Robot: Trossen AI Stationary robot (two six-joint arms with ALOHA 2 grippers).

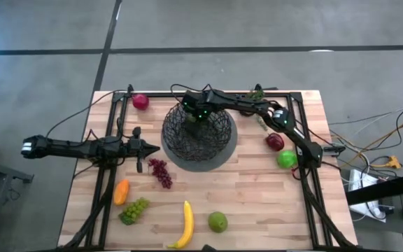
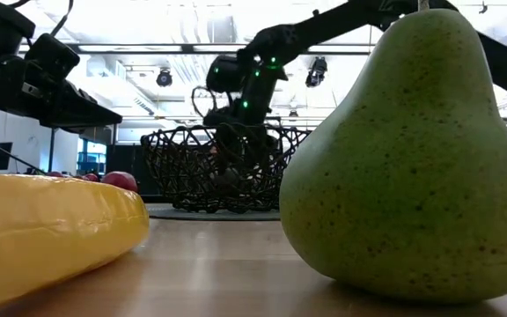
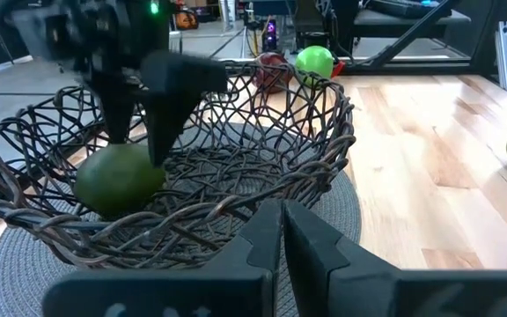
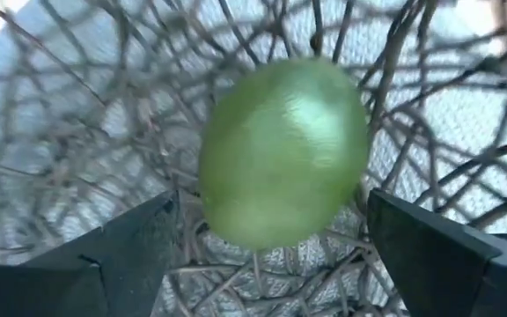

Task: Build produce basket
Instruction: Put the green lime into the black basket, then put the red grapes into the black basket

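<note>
The dark wire basket [image 1: 198, 129] stands on a grey round mat [image 1: 203, 164] at the table's middle. A round green fruit [image 3: 117, 179] lies on the basket's bottom. My right gripper [image 4: 271, 204] hangs open inside the basket just above this fruit [image 4: 280, 150], one finger on either side and apart from it. My left gripper [image 3: 282, 224] is shut and empty, level, just left of the basket [image 3: 236, 189]. Loose on the table lie purple grapes [image 1: 161, 172], an orange piece [image 1: 121, 191], green grapes [image 1: 135, 210], a banana [image 1: 185, 224] and a green pear [image 1: 217, 222].
A red apple [image 1: 140, 102] sits at the far left. Another red apple [image 1: 275, 142] and a green apple [image 1: 286, 159] lie right of the basket under the right arm. A leafy sprig [image 1: 257, 92] lies at the far edge. Black frame rails [image 1: 110, 140] run along both sides.
</note>
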